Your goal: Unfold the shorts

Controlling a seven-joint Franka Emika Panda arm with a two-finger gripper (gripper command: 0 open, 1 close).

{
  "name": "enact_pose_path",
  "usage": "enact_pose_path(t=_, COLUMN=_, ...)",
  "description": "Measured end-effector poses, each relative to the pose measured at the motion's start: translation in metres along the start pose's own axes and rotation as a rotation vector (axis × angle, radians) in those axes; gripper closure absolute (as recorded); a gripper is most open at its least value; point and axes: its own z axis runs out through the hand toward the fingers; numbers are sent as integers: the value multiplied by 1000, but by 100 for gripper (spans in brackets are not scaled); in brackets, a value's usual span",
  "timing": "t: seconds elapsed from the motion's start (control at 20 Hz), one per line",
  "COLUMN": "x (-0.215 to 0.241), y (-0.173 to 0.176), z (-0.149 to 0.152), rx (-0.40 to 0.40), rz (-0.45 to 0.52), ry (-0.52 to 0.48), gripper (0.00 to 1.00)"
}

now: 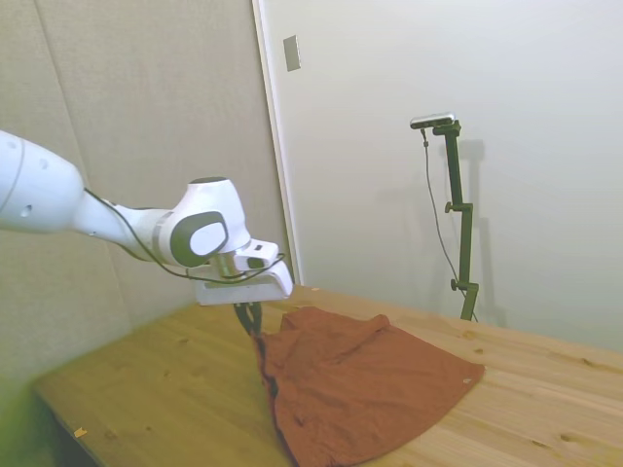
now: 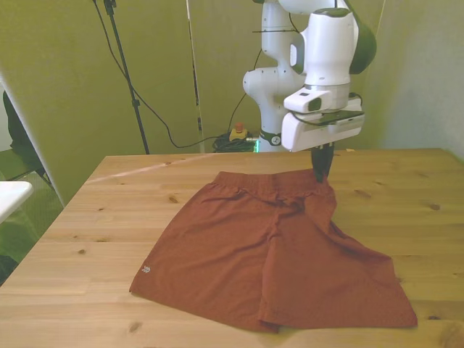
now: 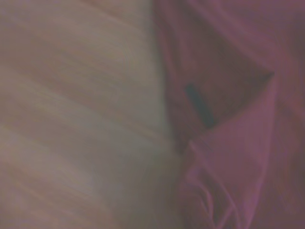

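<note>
Side view, shorts [image 1: 365, 384]: spread across the wooden table [image 1: 165, 389], mostly flat, one waistband corner lifted off the wood.
Side view, gripper [image 1: 251, 316]: above that raised corner, at the cloth's edge nearest the arm; fingers drawn together on the fabric, holding it up.
Front view, shorts [image 2: 254, 254]: both legs laid out toward the camera, waistband along the far edge, small pale tag [image 2: 146, 271] at the corner on the front view's left.
Front view, gripper [image 2: 322, 169]: at the waistband end on the front view's right, jaws narrow, pinching the cloth there into a small peak.
Front view, creases: a fold line down the middle; rumpling below the pinched corner.
Wrist view, shorts [image 3: 228, 114]: blurred reddish cloth beside bare wood, a short dark mark on it, nothing more legible.
Progress, judged: nearly done, main fold opened out.
Left, judged: lower and release the held corner; flatten the rumpled part on the front view's right.
</note>
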Motion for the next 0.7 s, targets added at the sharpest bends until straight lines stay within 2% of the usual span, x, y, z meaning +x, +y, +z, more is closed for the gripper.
enact_pose_path(t=0.2, x=-54, y=-24, z=18, rx=-54, rz=-91, ry=-11, gripper=100)
enact_pose_path(t=0.35, x=-75, y=-28, z=35, rx=-87, rz=-112, ry=-14, gripper=100)
enact_pose_path(t=0.4, x=-77, y=-29, z=37, rx=-92, rz=-111, ry=-14, gripper=0)
enact_pose_path(t=0.7, x=-80, y=-29, z=36, rx=-92, rz=-105, ry=-4, gripper=0)
